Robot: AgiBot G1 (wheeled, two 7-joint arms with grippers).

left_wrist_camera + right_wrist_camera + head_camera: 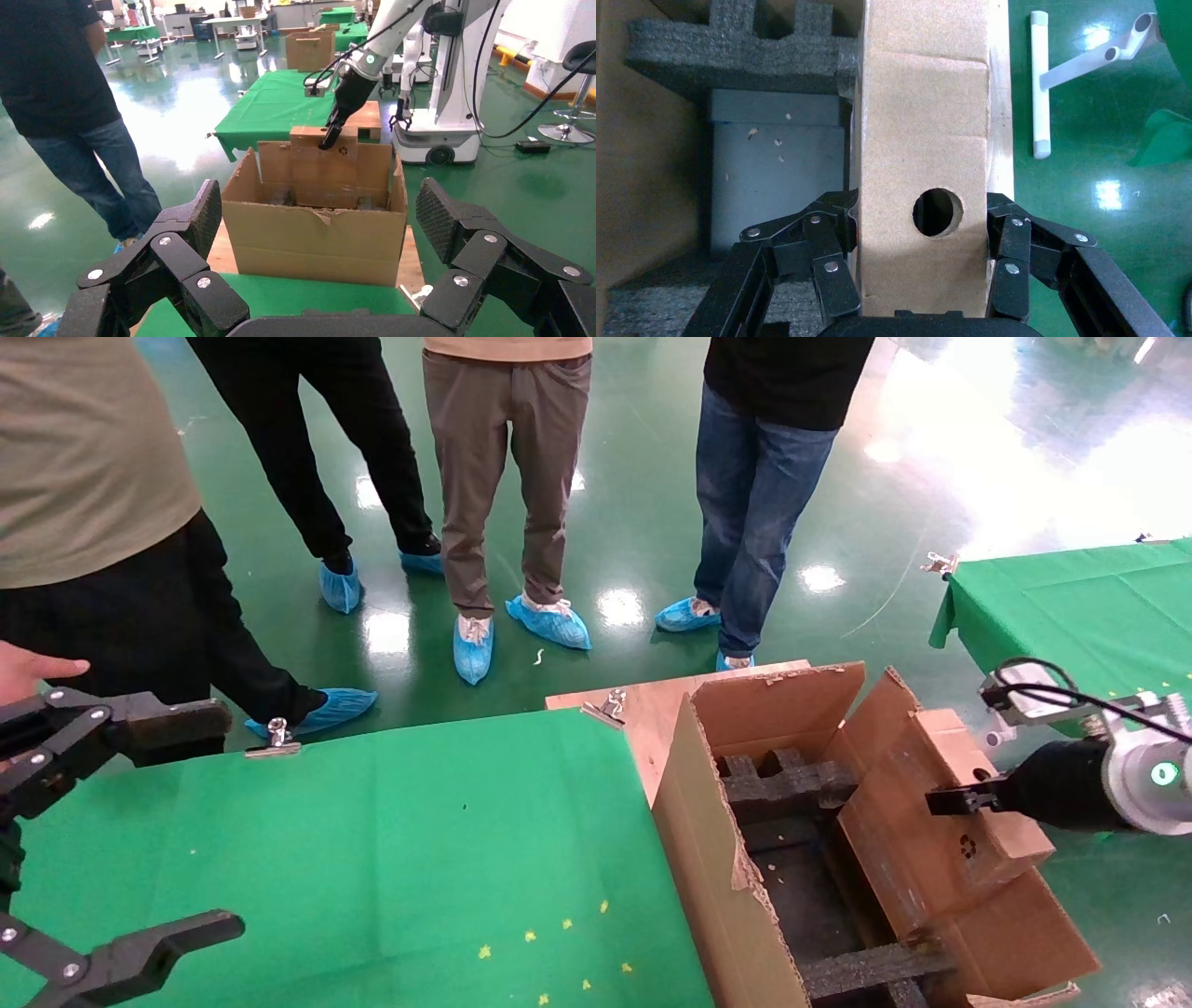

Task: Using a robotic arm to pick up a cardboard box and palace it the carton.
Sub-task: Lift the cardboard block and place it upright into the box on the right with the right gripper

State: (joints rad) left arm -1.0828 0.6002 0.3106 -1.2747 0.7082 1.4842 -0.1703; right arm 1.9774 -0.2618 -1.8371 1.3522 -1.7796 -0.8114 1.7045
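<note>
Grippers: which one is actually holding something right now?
The right gripper: its fingers clamp both sides of the small cardboard box above the carton. The left gripper hangs open over the green table, holding nothing.

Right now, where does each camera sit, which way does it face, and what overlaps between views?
Head: high up, angled down at the carton; left gripper and right gripper show.
Left wrist: faces across the carton toward the right arm; own open fingers frame it.
Right wrist: looks down the cardboard box; fingers clamp it.
All three share the box.
</note>
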